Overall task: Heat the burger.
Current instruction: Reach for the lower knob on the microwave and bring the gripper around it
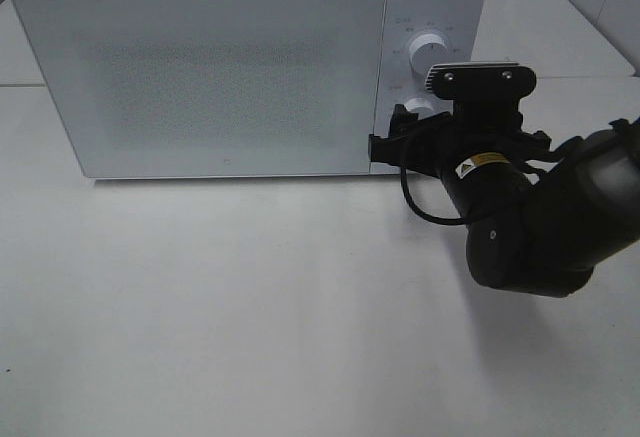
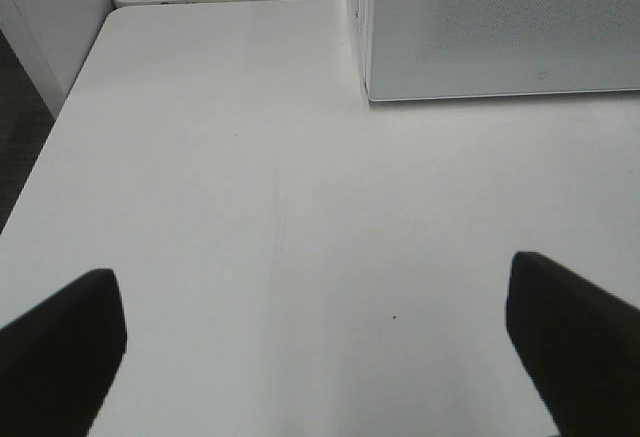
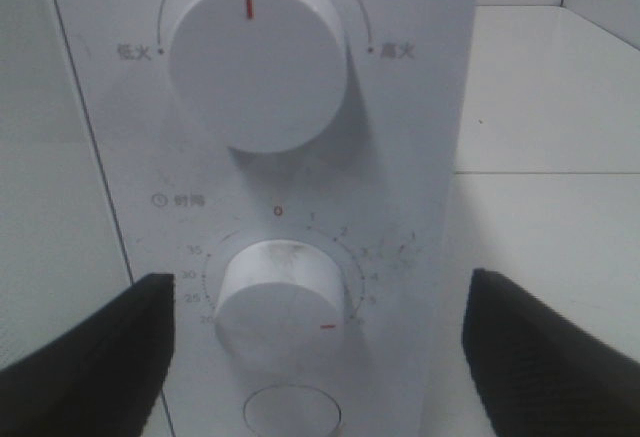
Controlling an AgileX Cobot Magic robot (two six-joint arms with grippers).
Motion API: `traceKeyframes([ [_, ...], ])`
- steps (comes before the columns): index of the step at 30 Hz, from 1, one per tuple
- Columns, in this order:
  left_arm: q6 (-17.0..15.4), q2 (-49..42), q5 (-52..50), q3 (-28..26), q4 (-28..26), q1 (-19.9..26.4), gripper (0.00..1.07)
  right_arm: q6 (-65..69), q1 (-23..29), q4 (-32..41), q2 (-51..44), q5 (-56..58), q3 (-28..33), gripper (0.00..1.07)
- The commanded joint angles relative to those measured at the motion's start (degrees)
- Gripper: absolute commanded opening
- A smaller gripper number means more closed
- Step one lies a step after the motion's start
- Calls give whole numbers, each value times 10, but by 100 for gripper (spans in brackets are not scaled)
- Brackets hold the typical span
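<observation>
Our right jaws stand wide apart and grip nothing. The right arm (image 1: 540,227) points them square at the control panel (image 3: 420,157) of the microwave (image 1: 250,57). Just ahead of them, in line with the gap between them, sits the timer knob (image 3: 285,302). Each jaw stands clear to one side of it, and we see no contact. Its red mark points well away from the zero on the dial, so we judge a time to be set, though we cannot read the figure. Farther up the panel from the jaws is the power knob (image 3: 255,57), its red mark straight up.

Our left jaws are likewise spread wide and empty, hanging over bare desk (image 2: 250,207). The microwave lies well ahead of them and off to one side, with only its lower front corner showing.

The burger appears in none of our views. The door (image 1: 180,97) is shut and its speckled face lets nothing through. We can only suppose the burger lies behind it, beyond the right jaws and to their left. It is hidden, so we can tell no long axis.

The coming move turns on the timer knob lying dead ahead of the right jaws. That arm is by far the nearer. If the dial needs more turning, we judge a short advance and a squeeze would do.
</observation>
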Motion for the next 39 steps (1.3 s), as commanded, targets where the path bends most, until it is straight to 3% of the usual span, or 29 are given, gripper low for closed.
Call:
traceKeyframes([
  [1, 0, -15, -7, 1, -1, 3, 98, 5, 2, -2, 14, -35, -27, 76],
  [10, 0, -15, -7, 1, -1, 3, 98, 10, 1, -1, 50, -21, -61, 75],
  [17, 0, -15, -7, 1, -1, 3, 98, 19, -5, -1, 51, -11, -61, 67],
  [21, 0, -15, -7, 1, -1, 3, 98, 20, -6, -1, 51, 5, -66, 54],
  [22, 0, -15, -7, 1, -1, 3, 98, 19, -6, -2, 51, -1, -68, 44],
  [23, 0, -15, -7, 1, -1, 3, 98, 19, -6, -2, 51, -1, -68, 44],
  [24, 0, -15, -7, 1, -1, 3, 98, 19, -6, -2, 51, -8, -68, 33],
  [25, 0, -15, -7, 1, -1, 3, 98, 19, -6, -2, 51, -8, -68, 33],
  [27, 0, -15, -7, 1, -1, 3, 98, 19, -6, -2, 51, -8, -68, 18],
  [30, 0, -15, -7, 1, -1, 3, 98, 19, -6, -2, 51, -11, -68, 11],
  [39, 0, -15, -7, 1, -1, 3, 98, 19, -6, -1, 51, -22, -68, 13],
])
